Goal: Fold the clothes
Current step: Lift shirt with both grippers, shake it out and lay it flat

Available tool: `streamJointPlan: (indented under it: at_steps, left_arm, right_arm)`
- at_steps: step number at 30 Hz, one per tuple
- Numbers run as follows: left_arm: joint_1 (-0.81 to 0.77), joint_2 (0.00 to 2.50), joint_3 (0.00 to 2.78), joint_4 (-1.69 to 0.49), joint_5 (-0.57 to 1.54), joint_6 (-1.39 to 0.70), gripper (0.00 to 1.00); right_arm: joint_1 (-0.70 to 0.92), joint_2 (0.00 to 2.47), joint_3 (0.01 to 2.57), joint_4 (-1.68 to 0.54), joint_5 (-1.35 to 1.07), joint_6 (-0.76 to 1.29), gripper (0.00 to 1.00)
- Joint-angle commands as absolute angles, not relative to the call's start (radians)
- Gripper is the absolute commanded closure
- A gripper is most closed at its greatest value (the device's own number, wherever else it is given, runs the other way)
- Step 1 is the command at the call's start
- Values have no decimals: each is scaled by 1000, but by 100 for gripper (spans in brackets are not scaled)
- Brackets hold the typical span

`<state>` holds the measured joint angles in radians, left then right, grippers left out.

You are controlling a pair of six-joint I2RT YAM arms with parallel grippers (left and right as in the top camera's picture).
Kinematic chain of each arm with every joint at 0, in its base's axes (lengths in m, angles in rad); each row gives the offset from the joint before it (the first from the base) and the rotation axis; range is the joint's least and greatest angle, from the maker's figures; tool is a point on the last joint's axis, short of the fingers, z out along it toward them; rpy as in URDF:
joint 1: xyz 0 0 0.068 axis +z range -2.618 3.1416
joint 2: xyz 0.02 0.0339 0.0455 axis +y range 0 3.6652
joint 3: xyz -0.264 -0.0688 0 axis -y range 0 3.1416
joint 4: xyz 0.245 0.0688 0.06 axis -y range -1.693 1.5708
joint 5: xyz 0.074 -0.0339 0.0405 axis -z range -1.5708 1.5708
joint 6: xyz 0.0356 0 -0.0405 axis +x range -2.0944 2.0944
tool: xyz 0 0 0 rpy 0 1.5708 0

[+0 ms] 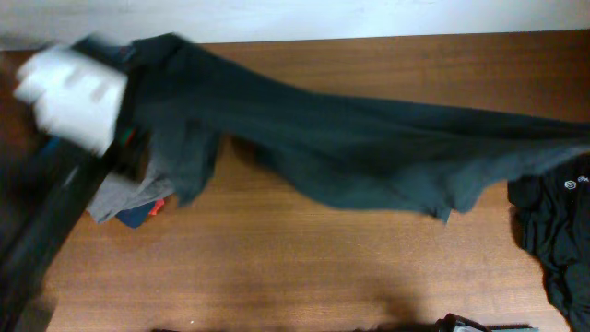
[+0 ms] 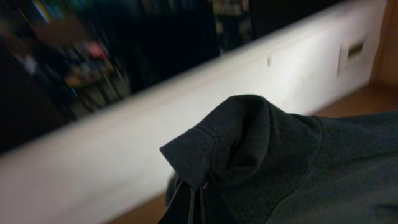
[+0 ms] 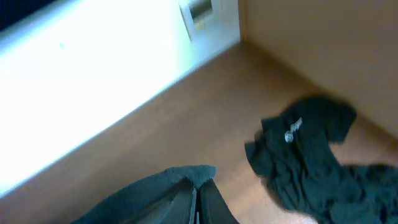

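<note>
Sagging soft fleecy dark garment (image 1: pixel 350 148); left gripper (image 2: pixel 195 200), right gripper (image 3: pixel 198 202) seemingly clenching its corners.

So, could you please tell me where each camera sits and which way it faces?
Overhead: above the table, looking down at the stretched teal garment; left arm blurred.
Left wrist: on the left arm, facing the wall; left claw pinching the teal garment.
Right wrist: facing wall and table; right claw pinching the teal garment.
Shared: overhead and right wrist both show the black garment.
</note>
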<state>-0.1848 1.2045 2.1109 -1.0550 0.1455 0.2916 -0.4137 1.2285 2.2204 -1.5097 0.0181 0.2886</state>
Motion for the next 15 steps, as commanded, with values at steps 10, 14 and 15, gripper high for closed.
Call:
streamJointPlan:
  at_steps: [10,14,15]
  left_arm:
    - [-180,1135,2117,-1003,130,285,99]
    - [-180,1262,2117,-1002,135,284,100]
    - [-180,1304,2117,-999,141,284,100]
  right_arm:
    - [-428,1260,2400,-1565,64,292,96]
    - [-428,1345,2400,-1584,59,292,96]
    - [-427,1372,2396,-1584,54,292,96]
